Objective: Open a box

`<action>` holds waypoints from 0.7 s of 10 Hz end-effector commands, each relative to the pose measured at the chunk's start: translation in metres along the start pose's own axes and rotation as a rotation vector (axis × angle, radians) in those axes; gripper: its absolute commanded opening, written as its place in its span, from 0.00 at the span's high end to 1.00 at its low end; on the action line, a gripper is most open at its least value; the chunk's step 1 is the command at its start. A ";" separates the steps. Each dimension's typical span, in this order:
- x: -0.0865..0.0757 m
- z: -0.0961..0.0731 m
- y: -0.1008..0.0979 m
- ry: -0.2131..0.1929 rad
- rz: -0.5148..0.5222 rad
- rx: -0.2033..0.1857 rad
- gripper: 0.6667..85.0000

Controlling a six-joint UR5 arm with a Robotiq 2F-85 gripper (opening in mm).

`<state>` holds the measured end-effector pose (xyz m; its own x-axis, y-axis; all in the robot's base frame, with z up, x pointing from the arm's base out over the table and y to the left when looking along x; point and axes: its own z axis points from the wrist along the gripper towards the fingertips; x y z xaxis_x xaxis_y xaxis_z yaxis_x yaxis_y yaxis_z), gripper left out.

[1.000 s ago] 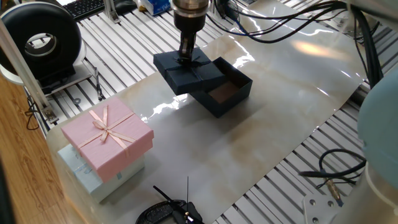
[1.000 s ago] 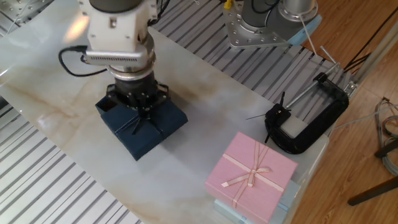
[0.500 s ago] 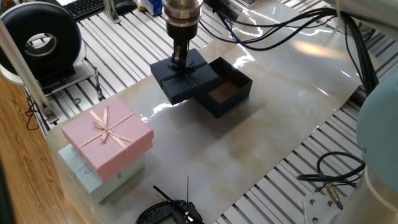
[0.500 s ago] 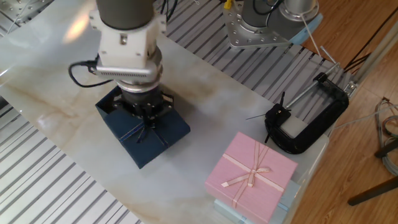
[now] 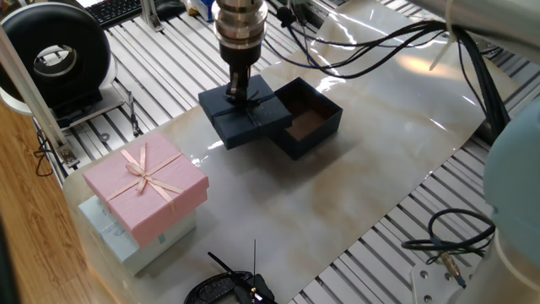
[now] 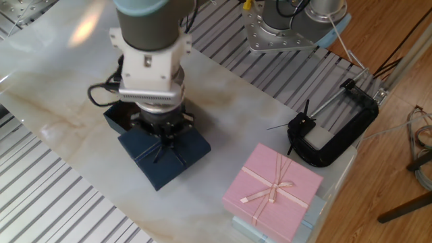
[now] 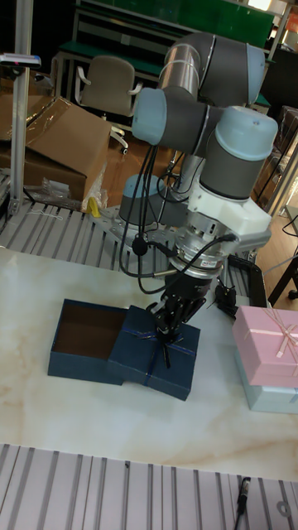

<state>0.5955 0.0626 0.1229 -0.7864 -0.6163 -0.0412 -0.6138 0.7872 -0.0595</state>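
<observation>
1. Navy lid [image 5: 240,113], bow on top, clenched in the jaws of the gripper [image 5: 236,95]; it has shifted further off the box [image 5: 307,125] toward the pink box [image 5: 148,187].
2. Brown interior now mostly exposed; opening nearly complete.
3. Lid's far edge overlaps the box; contact with the counter [image 5: 337,194] unclear.

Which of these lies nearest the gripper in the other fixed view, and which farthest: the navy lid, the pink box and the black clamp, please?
From the gripper:
1. Navy lid, directly under the fingers, which meet at its bow.
2. Pink box, toward the lower right of the picture.
3. Black clamp, at the right edge of the table, slightly farther than the pink box.
</observation>
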 end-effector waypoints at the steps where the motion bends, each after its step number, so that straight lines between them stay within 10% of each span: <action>1: -0.002 0.005 0.005 -0.006 -0.001 0.000 0.99; 7: 0.022 0.007 0.004 -0.003 0.001 -0.006 0.99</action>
<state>0.5810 0.0549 0.1159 -0.7853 -0.6181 -0.0346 -0.6156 0.7856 -0.0625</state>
